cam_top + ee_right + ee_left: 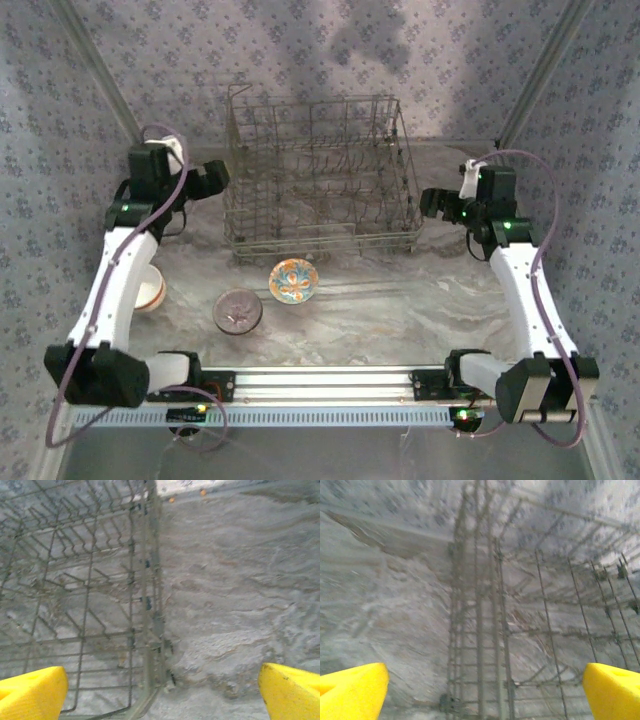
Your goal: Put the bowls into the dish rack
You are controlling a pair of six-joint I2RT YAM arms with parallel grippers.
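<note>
We see the dish rack [320, 175] standing at the back middle of the worktop [420, 300], with three bowls in front of it and none inside; the patterned bowl [294, 280] sits just before the rack's near wall, the speckled bowl [238, 311] lies just beside it to the left and nearer us, and the white bowl [150, 290] is further left, partly hidden under the left arm [115, 280]. The left gripper [210, 178] hovers at the rack's left side and the right gripper [435, 203] at its right side; both stand wide and hold nothing, their yellow fingertips [352, 690] far apart at the edges of each wrist view. We judge the bowls light, stiff and smooth, so likely slippery and liable to chip if dropped; we would pinch the rim, one finger inside and one outside, since the low round walls offer little else; the tines [90, 615] look suited to standing each bowl on edge.
</note>
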